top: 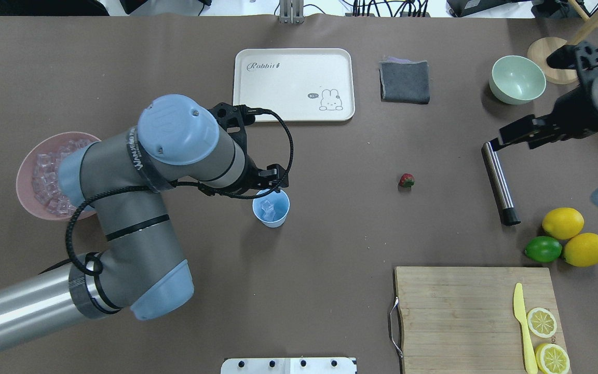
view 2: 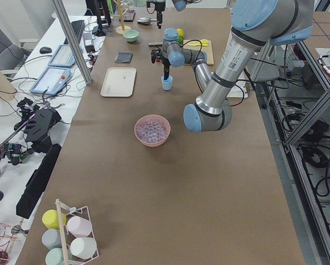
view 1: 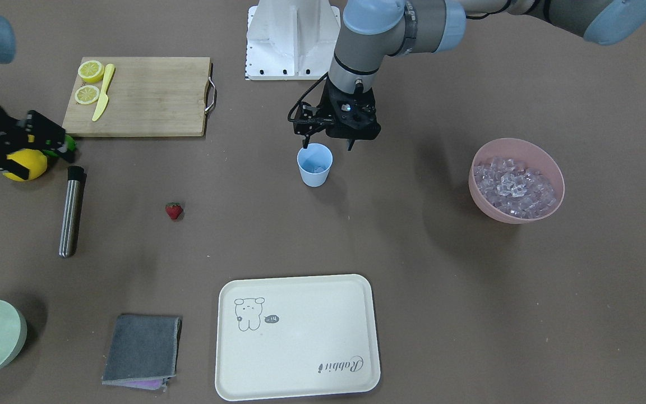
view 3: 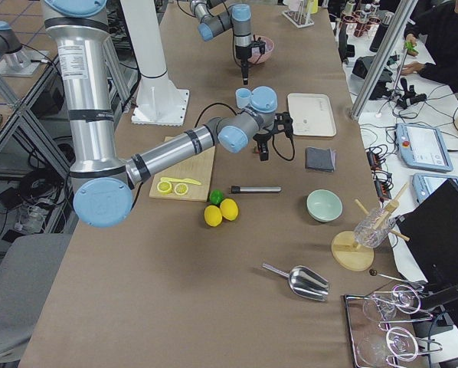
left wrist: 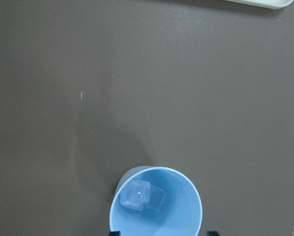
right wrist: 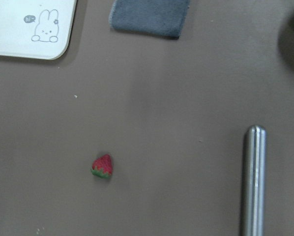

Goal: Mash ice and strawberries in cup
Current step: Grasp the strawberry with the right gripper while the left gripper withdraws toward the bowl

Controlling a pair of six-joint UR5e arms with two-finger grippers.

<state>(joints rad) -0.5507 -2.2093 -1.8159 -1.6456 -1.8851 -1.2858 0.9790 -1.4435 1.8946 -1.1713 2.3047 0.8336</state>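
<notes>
Two cubes of ice (left wrist: pixel 139 196) lay in the cup (top: pixel 271 208); the rest filled the pink bowl (view 1: pixel 516 217) at the robot's far left. Just above the cup's rim hung the left gripper (view 1: pixel 328 143), its fingers spread and empty. A finger catching that rim could have tipped the light cup and spilled the cubes. Well to the right, the strawberry (top: pixel 406 180) lay on the table, not yet in the cup. Small and rounded, it might have slipped or bruised in a pinch. Farther right lay a metal muddler (top: pixel 497 182), with the right gripper (top: pixel 512 141) over its far end, fingers seemingly apart, holding nothing. The left arm over the cup probably blocked any delivery there.
</notes>
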